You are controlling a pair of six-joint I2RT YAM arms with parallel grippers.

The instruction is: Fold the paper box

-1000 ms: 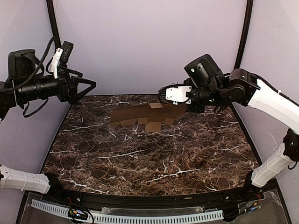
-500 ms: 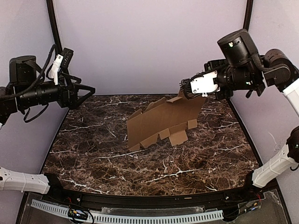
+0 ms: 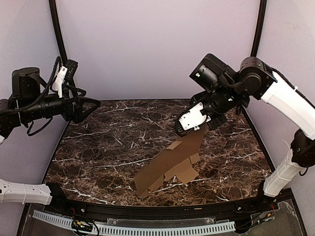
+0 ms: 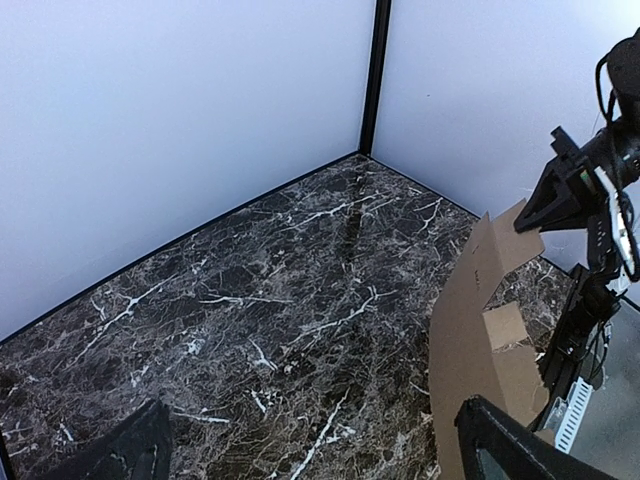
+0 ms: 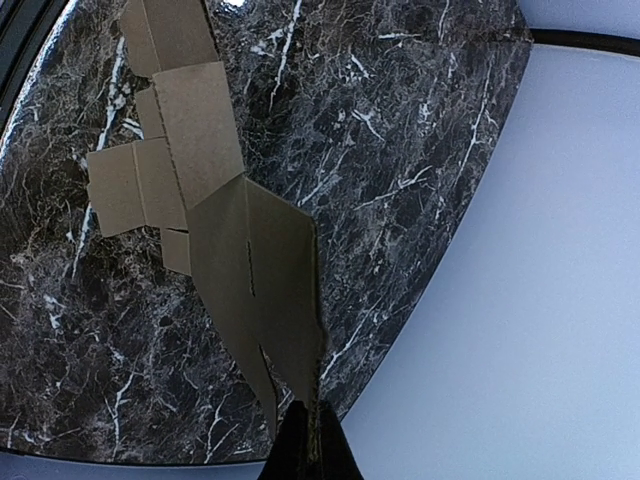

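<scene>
The paper box (image 3: 170, 164) is a flat tan die-cut sheet with flaps, hanging steeply from its top corner. My right gripper (image 3: 188, 132) is shut on that corner above the table's right middle. The sheet's lower end reaches down near the table's front edge; whether it touches I cannot tell. In the right wrist view the shut gripper (image 5: 312, 440) pinches the sheet's edge, and the paper box (image 5: 250, 260) stretches away from it. My left gripper (image 3: 93, 105) hovers open at the far left, apart from the sheet. From the left wrist the paper box (image 4: 470, 340) shows at the right, with the open gripper (image 4: 320, 470) empty.
The dark marble table (image 3: 98, 157) is closed in by pale walls at the back and sides, with black corner posts (image 3: 58, 29). A black rail and a white slotted strip (image 3: 147, 230) run along the near edge.
The right gripper kept the sheet held up in the air and swung it forward; it now hangs steeply toward the front edge. The left arm dipped slightly and stayed open.
</scene>
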